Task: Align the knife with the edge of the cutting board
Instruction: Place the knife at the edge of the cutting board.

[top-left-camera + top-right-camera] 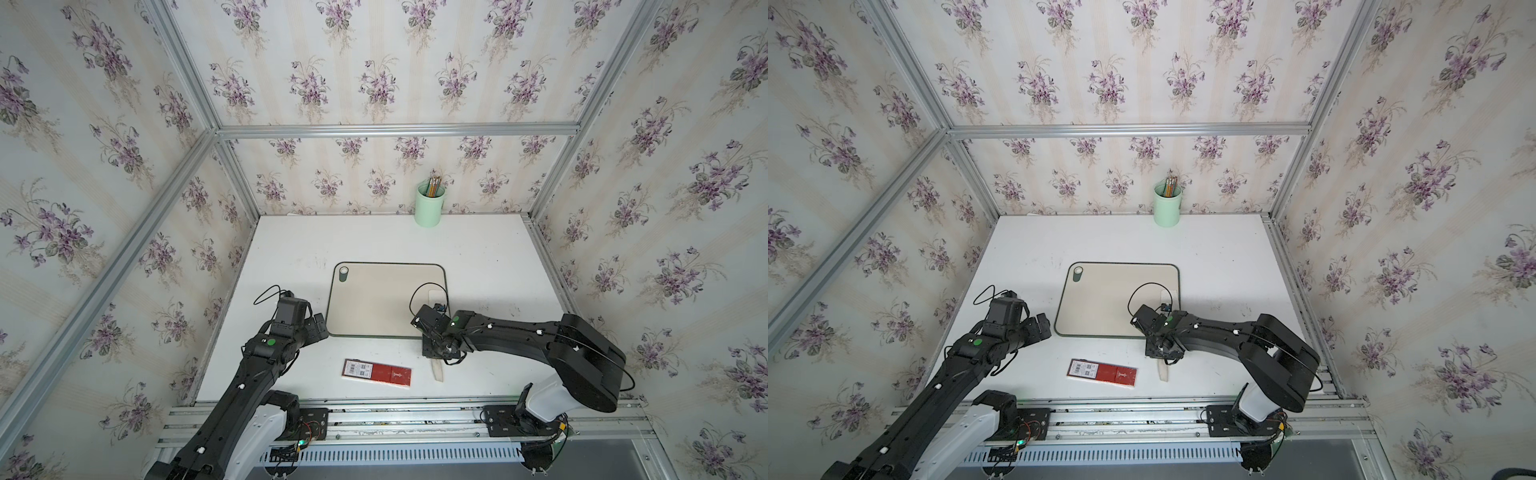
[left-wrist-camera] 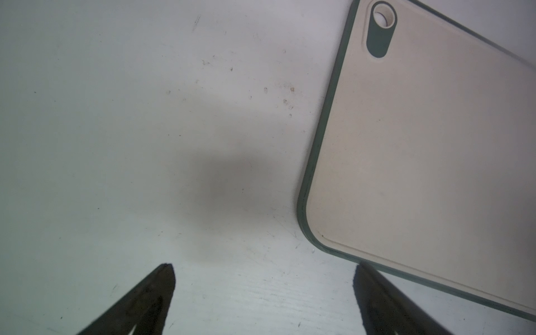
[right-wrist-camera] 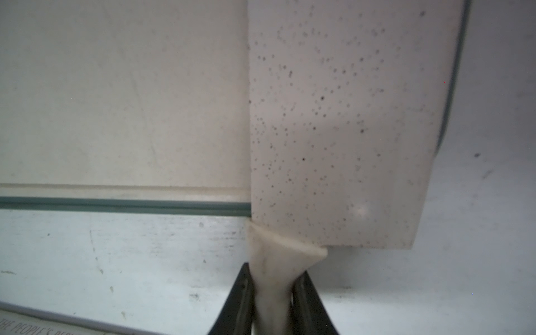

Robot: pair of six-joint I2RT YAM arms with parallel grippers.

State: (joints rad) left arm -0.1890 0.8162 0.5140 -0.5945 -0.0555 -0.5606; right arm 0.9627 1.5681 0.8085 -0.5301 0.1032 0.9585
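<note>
Right wrist view crops the knife (image 3: pixel 333 130), right gripper (image 3: pixel 275 271) pinching it

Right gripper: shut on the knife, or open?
Shut on the knife: in the right wrist view the right gripper has its jaws tight against both sides of the cream handle.

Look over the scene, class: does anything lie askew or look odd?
The knife straddles a corner of the cutting board: blade across the green rim, handle off the board over the table, pinched by the right gripper. Its white blade is peppered with dark specks.
</note>
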